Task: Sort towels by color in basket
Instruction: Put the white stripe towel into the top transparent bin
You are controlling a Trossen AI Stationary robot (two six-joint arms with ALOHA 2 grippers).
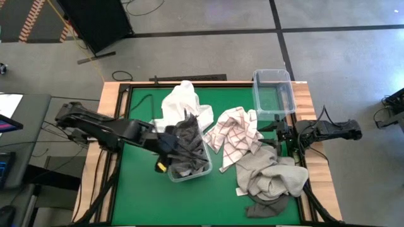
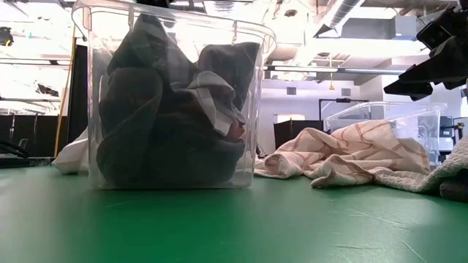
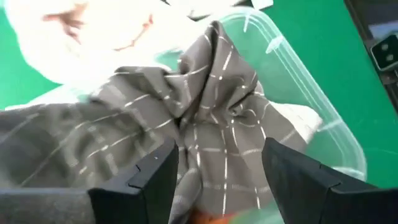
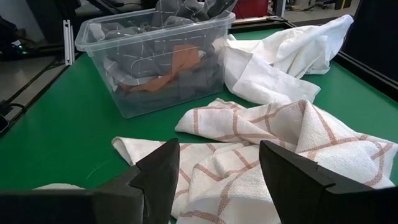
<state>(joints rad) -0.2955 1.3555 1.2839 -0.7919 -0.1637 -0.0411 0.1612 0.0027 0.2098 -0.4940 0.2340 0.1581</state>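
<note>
A clear bin point(image 1: 189, 157) on the green table is stuffed with dark grey towels point(image 3: 211, 112), and a rust orange towel point(image 4: 181, 62) shows through its wall. My left gripper point(image 3: 217, 155) hovers open just above the bin's left side, over a grey towel with thin pale checks. Behind the bin lies a white towel point(image 1: 183, 101), and to its right a white towel with red checks point(image 1: 237, 135). A beige-grey towel point(image 1: 271, 176) is heaped at the near right over a dark grey towel point(image 1: 265, 208). My right gripper point(image 4: 217, 152) waits open at the right edge, facing the checked towel.
An empty clear bin point(image 1: 273, 91) stands at the far right corner. Bare green table point(image 1: 139, 195) lies in front of the full bin and to its near left. The table's wooden rim point(image 1: 110, 101) frames the mat.
</note>
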